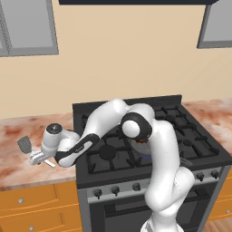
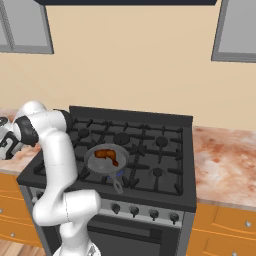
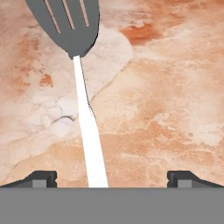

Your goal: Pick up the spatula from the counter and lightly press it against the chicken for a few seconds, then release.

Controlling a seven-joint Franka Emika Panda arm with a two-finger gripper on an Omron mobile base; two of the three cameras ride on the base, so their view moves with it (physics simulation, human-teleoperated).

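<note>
Gripper (image 3: 116,178) hangs low over the marbled counter (image 3: 175,87) left of the stove (image 1: 190,136), fingers spread wide w/ nothing held. The slotted spatula (image 3: 82,96) lies flat btwn them, its white handle nearer one fingertip than the other. We see two risks. Closing off-centre could nudge or twist the thin handle. A grip this far from the blade may also let it swing en route to the chicken (image 2: 106,155), which waits in its pan (image 2: 89,161).
</note>
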